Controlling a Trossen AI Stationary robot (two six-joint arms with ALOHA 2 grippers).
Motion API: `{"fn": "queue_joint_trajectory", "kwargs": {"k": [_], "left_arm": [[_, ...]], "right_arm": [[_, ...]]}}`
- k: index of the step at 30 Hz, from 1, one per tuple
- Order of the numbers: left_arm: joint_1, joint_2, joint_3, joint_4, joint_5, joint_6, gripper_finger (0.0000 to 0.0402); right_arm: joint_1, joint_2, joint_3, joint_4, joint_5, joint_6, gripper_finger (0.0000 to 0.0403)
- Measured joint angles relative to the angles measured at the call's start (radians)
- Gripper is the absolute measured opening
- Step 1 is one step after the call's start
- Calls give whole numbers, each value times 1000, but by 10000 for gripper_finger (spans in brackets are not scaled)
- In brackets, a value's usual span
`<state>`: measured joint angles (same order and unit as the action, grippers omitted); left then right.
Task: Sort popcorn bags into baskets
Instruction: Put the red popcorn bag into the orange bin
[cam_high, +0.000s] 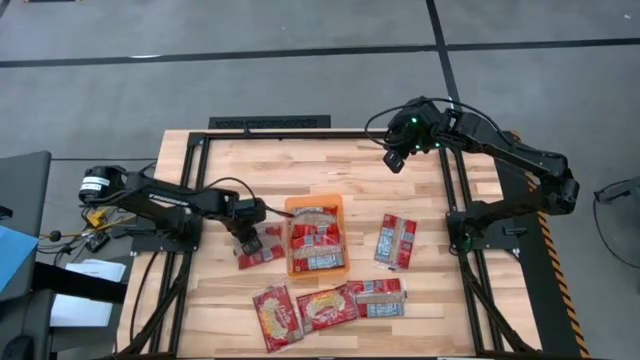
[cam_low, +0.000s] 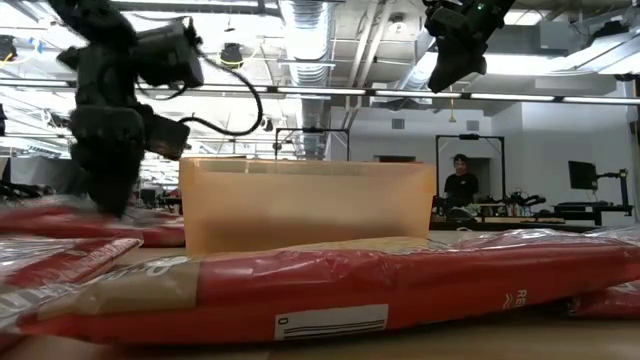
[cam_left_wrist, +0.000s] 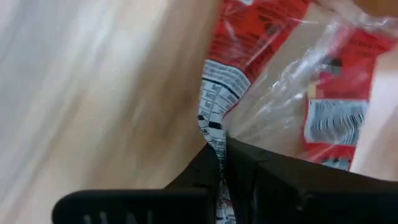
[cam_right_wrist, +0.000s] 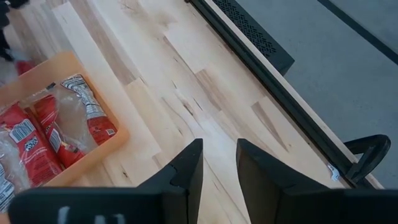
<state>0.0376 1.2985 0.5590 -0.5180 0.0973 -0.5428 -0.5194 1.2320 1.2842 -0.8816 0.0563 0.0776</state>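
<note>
The orange basket stands mid-table with at least two red popcorn bags lying flat inside; in the low view the basket rises behind a bag. My left gripper is down just left of the basket, shut on another red bag. One bag lies right of the basket, and three bags lie along the near edge. My right gripper hangs high over the far right of the table, open and holding nothing. My left gripper pinches the red bag between its two fingers at an edge with grey-white print. The fingers come from above, pointing down. The rest of the bag spreads away toward the basket; I cannot tell whether it is lifted clear.
A black metal frame runs around the wooden table top. Bare wood stretches between the basket and the far edge, and under my right gripper. A person stands far behind the table in the room.
</note>
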Motion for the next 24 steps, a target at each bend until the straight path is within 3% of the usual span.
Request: {"fn": "queue_joint_trajectory", "kwargs": {"k": [8, 15, 19, 24], "left_arm": [[0, -2, 218, -315, -15, 50, 0], [0, -3, 431, -463, -37, 102, 0], [5, -4, 521, -456, -102, 124, 0], [49, 15, 558, -299, -111, 194, 0]], "right_arm": [[0, 0, 0, -1, 0, -9, 119], [0, 0, 0, -1, 0, -11, 118], [0, 0, 0, -2, 0, -11, 118], [0, 0, 0, -2, 0, -11, 118]]}}
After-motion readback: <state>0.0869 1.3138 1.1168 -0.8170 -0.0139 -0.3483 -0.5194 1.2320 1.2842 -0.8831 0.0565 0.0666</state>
